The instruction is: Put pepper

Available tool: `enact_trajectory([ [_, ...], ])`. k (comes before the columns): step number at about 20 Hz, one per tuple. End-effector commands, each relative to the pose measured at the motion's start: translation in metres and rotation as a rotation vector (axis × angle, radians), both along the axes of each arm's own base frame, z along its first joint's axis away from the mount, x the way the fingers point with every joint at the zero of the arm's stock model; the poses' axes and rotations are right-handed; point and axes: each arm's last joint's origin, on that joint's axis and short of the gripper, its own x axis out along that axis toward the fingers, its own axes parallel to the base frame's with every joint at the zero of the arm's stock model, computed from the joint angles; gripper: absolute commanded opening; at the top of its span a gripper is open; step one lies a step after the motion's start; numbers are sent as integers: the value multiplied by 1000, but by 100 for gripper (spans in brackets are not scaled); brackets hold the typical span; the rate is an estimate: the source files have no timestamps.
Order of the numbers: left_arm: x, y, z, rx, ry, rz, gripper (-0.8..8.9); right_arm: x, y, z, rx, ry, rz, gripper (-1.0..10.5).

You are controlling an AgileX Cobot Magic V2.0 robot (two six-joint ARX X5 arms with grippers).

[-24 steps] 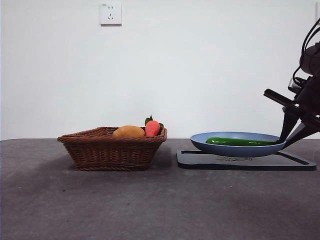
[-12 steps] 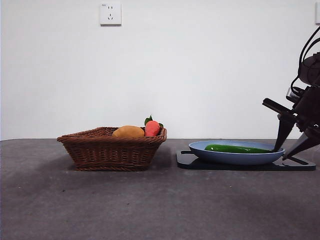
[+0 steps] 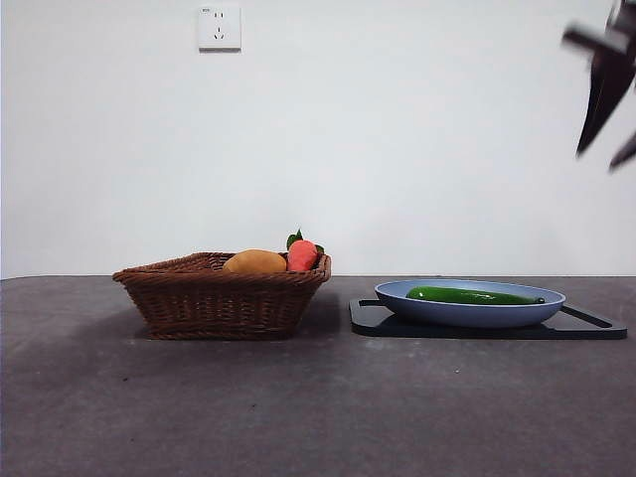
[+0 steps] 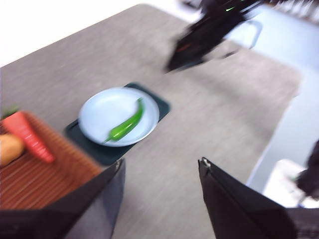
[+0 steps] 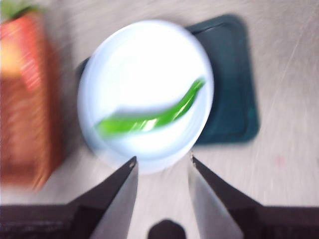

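Note:
The long glossy green pepper point(image 3: 467, 295) lies across the pale blue plate point(image 3: 467, 315), which rests on a dark tray point(image 3: 586, 328). My right gripper point(image 3: 599, 154) hangs high above the plate's right side, blurred, open and holding nothing. Its wrist view looks straight down on the pepper point(image 5: 149, 119) and plate point(image 5: 144, 64) between the open jaws of the right gripper point(image 5: 162, 159). The left gripper point(image 4: 161, 162) is open and empty, far up. Its view shows the pepper point(image 4: 124, 124) on the plate point(image 4: 107, 109) and the right arm point(image 4: 209, 30) beyond.
Left of the tray stands a brown wicker basket point(image 3: 219, 298) holding a yellow-orange fruit point(image 3: 255, 262) and a red-orange carrot-like item point(image 3: 302, 255) with green leaves. A wall socket point(image 3: 220, 27) sits high on the white wall. Grey tabletop stretches in front.
The right gripper has risen from the plate's right edge to the top right corner. The plate, slightly raised one second ago, now sits flat on the tray with the pepper.

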Motion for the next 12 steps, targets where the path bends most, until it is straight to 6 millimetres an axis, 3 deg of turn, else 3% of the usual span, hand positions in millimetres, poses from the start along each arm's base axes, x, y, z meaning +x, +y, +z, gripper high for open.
enact_trajectory([
  [1,-1,0,3,21,-22,13,258,-40,13,37,-44,-85,105,182],
  [4,-1,0,2,40,-22,21,258,-97,29,70,-56,-171,193,181],
  [7,-1,1,2,46,-25,33,257,-152,40,87,-52,-212,280,179],
  [10,-1,1,1,48,-22,33,256,-189,43,89,-48,-182,350,170],
  [12,-1,1,1,53,-18,33,185,-201,43,89,-52,-165,383,99],
])
